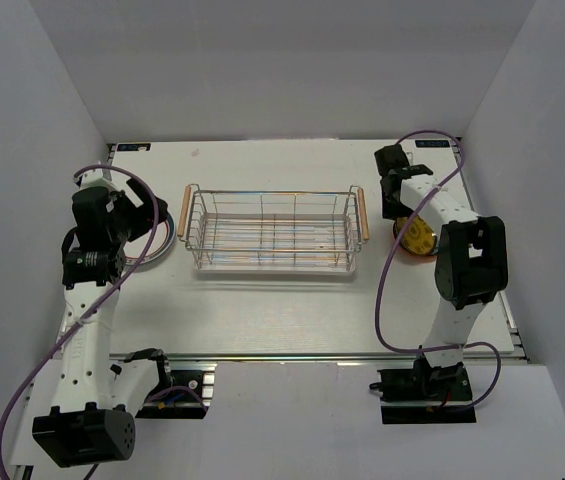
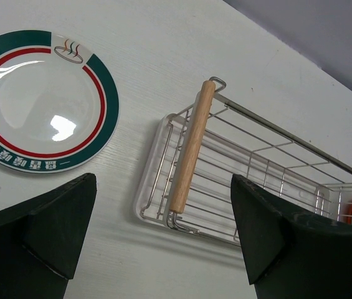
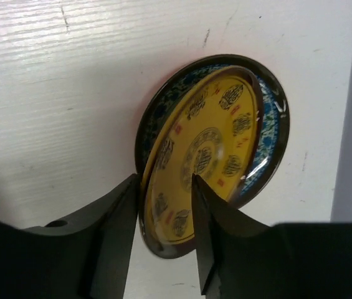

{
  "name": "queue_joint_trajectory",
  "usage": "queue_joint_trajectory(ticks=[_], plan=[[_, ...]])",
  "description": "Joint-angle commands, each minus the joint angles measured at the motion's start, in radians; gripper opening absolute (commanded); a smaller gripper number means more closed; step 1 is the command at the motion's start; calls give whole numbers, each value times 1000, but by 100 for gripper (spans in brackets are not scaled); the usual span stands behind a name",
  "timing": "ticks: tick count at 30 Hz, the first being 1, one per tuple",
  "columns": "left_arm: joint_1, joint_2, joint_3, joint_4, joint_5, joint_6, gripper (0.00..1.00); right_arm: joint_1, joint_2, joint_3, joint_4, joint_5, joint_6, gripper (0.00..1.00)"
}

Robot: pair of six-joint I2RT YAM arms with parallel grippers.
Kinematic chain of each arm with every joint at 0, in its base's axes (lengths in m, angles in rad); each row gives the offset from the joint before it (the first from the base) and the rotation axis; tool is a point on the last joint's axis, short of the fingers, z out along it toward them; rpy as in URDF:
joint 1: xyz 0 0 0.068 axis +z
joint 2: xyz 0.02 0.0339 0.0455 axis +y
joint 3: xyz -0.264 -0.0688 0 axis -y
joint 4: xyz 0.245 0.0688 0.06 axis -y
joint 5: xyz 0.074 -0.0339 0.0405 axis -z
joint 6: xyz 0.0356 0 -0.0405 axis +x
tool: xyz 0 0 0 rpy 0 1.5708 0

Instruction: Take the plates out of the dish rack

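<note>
Overhead feed: the dish rack sits mid-table, long side across, between my two arms. My right arm reaches forward along the right edge, elbow high and wrist bent down toward the table. On its wrist feed, the right gripper has its fingers drawn in on the near rim of the yellow plate, one outside the rim and one on the face. That plate is tilted. Its far edge rests in a blue-patterned plate with a dark rim, lying flat to the right of the rack. My left arm is folded up with the wrist tilted well off vertical. The left gripper gapes wide, holding nothing, above a white plate with a green rim and red ring. That one lies flat just left of the rack's wooden handle.
</note>
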Motion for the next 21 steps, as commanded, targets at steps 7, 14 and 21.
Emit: queue_joint_trajectory(ticks=[7, 14, 21], plan=[[6, 4, 18, -24, -29, -4, 98, -7, -30, 33, 9, -81, 26, 58], [6, 4, 40, -42, -31, -6, 98, -22, -137, -7, 62, -91, 43, 89], [6, -10, 57, -50, -8, -9, 98, -39, -403, -189, 234, -147, 31, 89]])
